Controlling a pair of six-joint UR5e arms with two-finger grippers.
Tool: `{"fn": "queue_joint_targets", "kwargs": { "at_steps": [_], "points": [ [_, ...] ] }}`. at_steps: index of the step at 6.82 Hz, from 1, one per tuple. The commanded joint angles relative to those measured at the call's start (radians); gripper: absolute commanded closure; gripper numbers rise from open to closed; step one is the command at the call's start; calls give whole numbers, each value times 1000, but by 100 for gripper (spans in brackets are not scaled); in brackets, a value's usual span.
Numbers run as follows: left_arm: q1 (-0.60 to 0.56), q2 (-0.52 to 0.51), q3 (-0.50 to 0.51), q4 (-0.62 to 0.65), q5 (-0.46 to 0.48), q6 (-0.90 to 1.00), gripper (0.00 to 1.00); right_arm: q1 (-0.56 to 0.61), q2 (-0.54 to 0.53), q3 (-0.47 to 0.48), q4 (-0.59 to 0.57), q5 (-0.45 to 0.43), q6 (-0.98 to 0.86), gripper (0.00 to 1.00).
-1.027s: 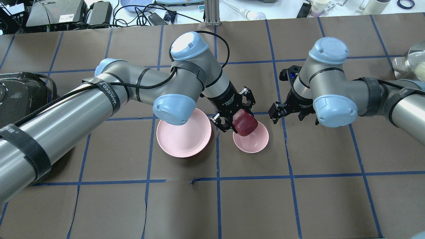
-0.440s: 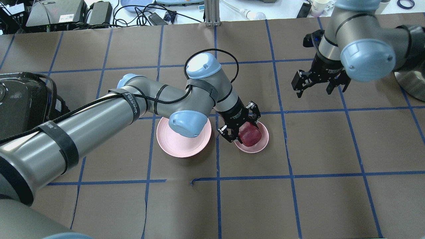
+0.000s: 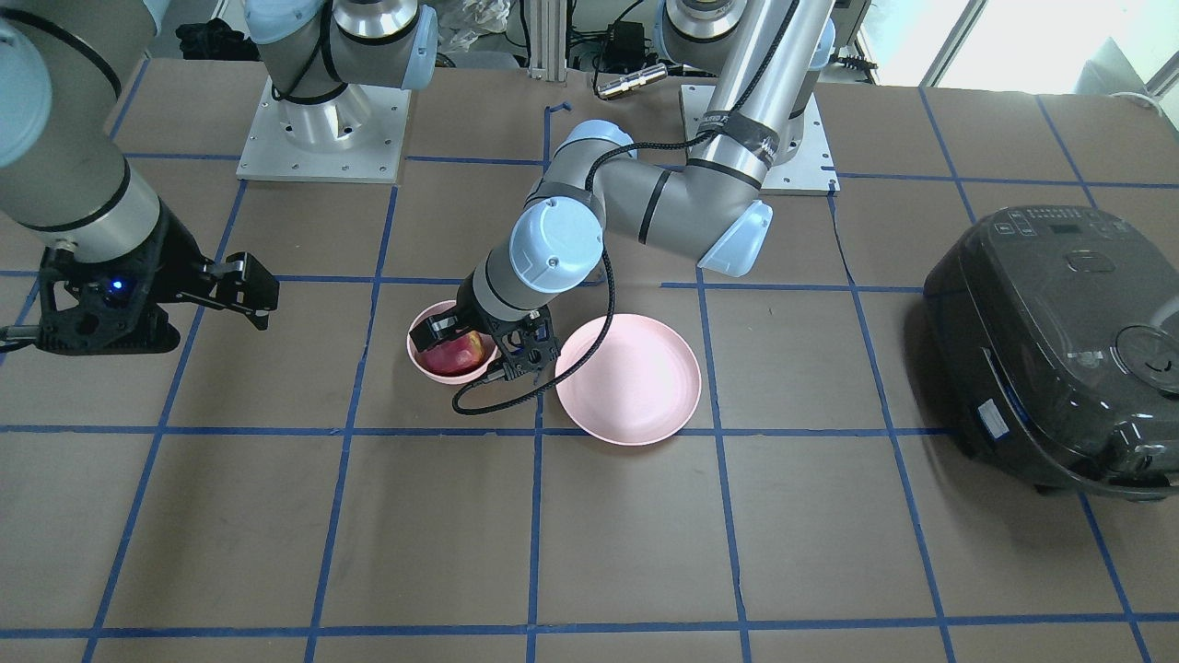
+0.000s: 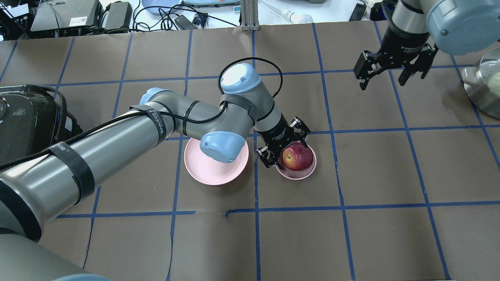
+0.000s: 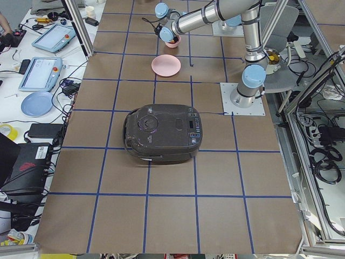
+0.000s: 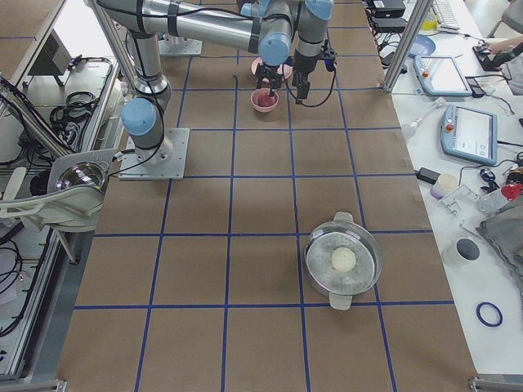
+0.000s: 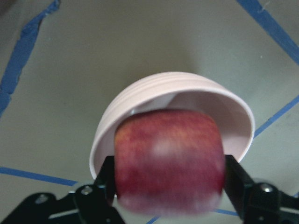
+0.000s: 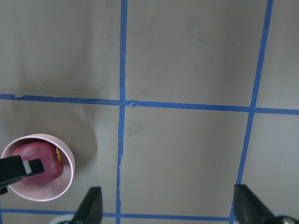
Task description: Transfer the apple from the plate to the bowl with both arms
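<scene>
The dark red apple [image 4: 297, 157] with a yellowish patch sits low in the small pink bowl [image 4: 310, 169], right of the wide pink plate [image 4: 211, 171], which holds nothing. My left gripper [image 4: 290, 150] reaches into the bowl. In the left wrist view its fingers [image 7: 105, 179] stand open on both sides of the apple [image 7: 168, 163] in the bowl [image 7: 187, 86]. My right gripper [image 4: 384, 80] is open and empty, high at the far right. Its wrist view shows the bowl [image 8: 65, 179] at lower left.
A black rice cooker [image 4: 23, 117] stands at the left edge of the table. A steel pot with a glass lid [image 4: 484, 86] stands at the right edge. Cables and devices lie beyond the far edge.
My left gripper has lowered the apple from above the bowl down into it. My right arm has drawn away from the bowl, back and to the right.
</scene>
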Motion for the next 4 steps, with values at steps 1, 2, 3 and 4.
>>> {"fn": "queue_joint_targets", "kwargs": {
  "at_steps": [1,2,3,4],
  "points": [
    [26,70,47,-26,33,14,0,2,-93,-12,38,9,2,0],
    [36,119,99,-137,35,43,0,10,-114,-9,61,22,2,0],
    [41,173,174,-307,43,98,0,11,-116,3,58,32,5,0],
    [47,233,265,-527,123,196,0,23,-119,5,63,33,3,0]
  ]
}}
